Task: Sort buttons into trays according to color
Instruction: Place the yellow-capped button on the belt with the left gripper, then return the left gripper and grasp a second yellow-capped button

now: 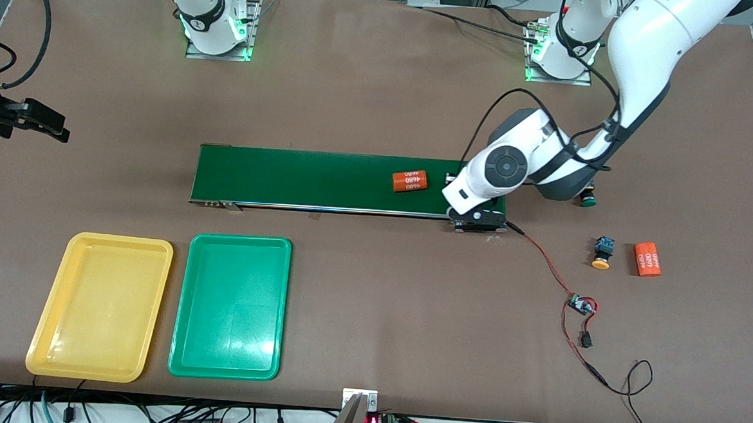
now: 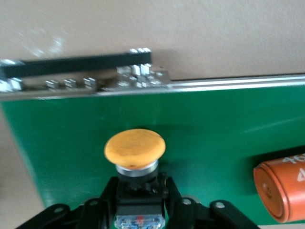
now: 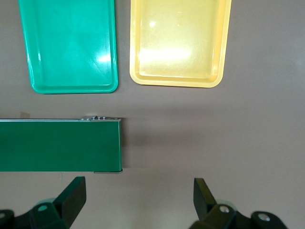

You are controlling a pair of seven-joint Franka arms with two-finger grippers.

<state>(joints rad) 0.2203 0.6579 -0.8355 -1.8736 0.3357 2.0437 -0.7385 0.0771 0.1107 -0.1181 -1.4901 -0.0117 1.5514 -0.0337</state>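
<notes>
From the front, the left gripper [image 1: 476,218] is low over the dark green belt [image 1: 301,180] at the left arm's end, near an orange cylinder [image 1: 410,180] lying on the belt. A yellow button [image 1: 602,252] and a second orange cylinder [image 1: 648,259] lie on the table [image 1: 382,96]. The yellow tray [image 1: 99,306] and green tray [image 1: 230,307] sit side by side. The left wrist view shows the jaws opening around a yellow-capped button [image 2: 135,151] over the belt. In the right wrist view, the right gripper [image 3: 138,195] hangs with jaws wide apart, waiting.
</notes>
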